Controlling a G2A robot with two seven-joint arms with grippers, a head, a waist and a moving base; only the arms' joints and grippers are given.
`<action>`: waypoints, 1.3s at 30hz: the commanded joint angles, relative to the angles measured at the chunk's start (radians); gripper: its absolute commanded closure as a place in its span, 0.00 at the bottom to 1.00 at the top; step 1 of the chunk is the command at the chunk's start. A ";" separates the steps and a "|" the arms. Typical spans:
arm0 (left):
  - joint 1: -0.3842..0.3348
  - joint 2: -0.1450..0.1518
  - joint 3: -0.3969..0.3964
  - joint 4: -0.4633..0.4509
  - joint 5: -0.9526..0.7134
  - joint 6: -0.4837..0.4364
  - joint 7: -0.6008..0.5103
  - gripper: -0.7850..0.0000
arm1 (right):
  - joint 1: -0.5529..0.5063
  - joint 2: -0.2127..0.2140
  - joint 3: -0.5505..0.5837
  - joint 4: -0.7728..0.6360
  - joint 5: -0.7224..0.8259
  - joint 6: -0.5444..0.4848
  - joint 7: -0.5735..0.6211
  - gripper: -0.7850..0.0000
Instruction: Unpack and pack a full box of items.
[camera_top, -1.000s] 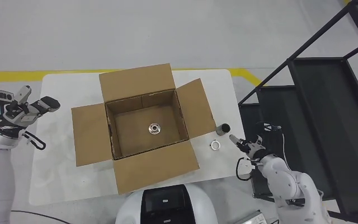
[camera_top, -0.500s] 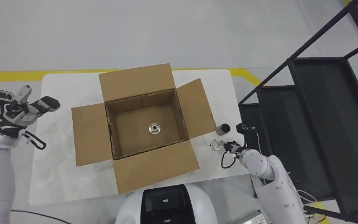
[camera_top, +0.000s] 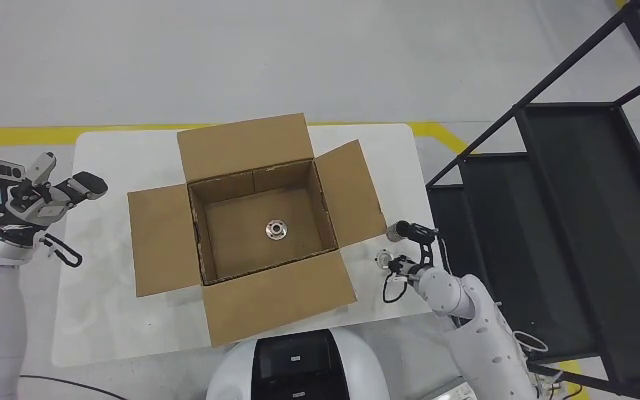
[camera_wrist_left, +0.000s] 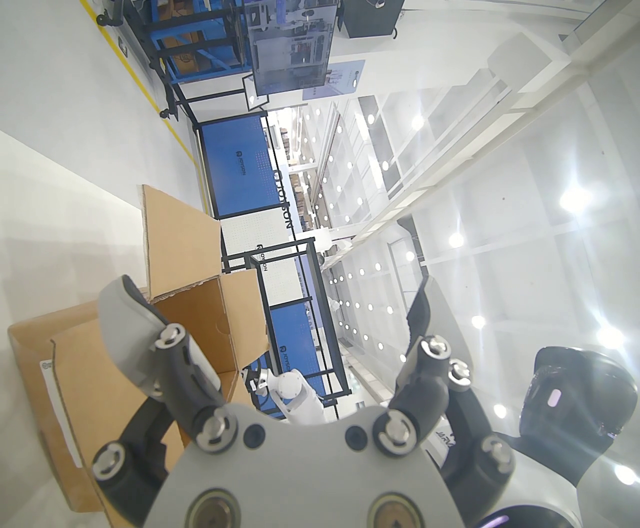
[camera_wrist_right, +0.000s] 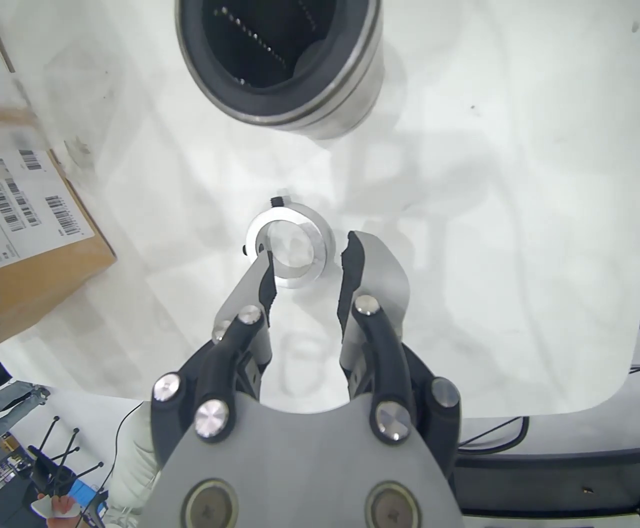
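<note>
The right arm has swung in from the table's right edge, and the right gripper (camera_wrist_right: 308, 255) now hangs over the small metal ring (camera_wrist_right: 290, 215); the left arm hasn't budged. The right fingers (camera_wrist_right: 380, 280) are spread apart, gripping nothing. One fingertip overlaps the ring's rim, and the other stands just clear of its outer edge. Whether that first pad touches the metal, I can't tell. The ring lies flat on the white table (camera_wrist_right: 500, 200), right at the fingertips.

Just beyond the fingertips, past the ring, a steel cylinder (camera_wrist_right: 360, 90) with a dark bore stands upright on the table, apart from the ring. Off to one side of the fingers, a corner of the cardboard box (camera_wrist_right: 45, 250) flap pokes in, with a label on it.

From the top view, the right gripper (camera_top: 392, 263) sits against the ring (camera_top: 384, 259), the cylinder (camera_top: 398, 230) just behind, and both lie beside the box's right flap. The box (camera_top: 245, 150) stands open, all four flaps folded out, with one round flanged part (camera_top: 276, 229) on its floor, well away from the right fingers.

Farthest off, at the table's (camera_top: 110, 300) left edge, the left gripper (camera_top: 85, 185) is raised, well apart from the box. In its own view the left gripper (camera_wrist_left: 272, 305) is splayed wide with nothing between its fingers, and the box (camera_wrist_left: 185, 235) lies beyond them.
</note>
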 joint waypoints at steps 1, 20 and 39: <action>0.000 0.000 0.000 0.000 0.000 0.000 0.000 0.00 | 0.012 0.000 -0.010 0.011 -0.007 0.005 0.006 0.69; 0.000 0.000 0.000 0.000 0.000 0.000 0.000 0.00 | -0.062 0.013 0.050 -0.157 0.059 -0.016 0.003 1.00; 0.000 0.000 0.000 0.000 0.000 0.000 0.000 0.00 | -0.182 0.029 0.190 -0.573 0.231 -0.250 -0.123 1.00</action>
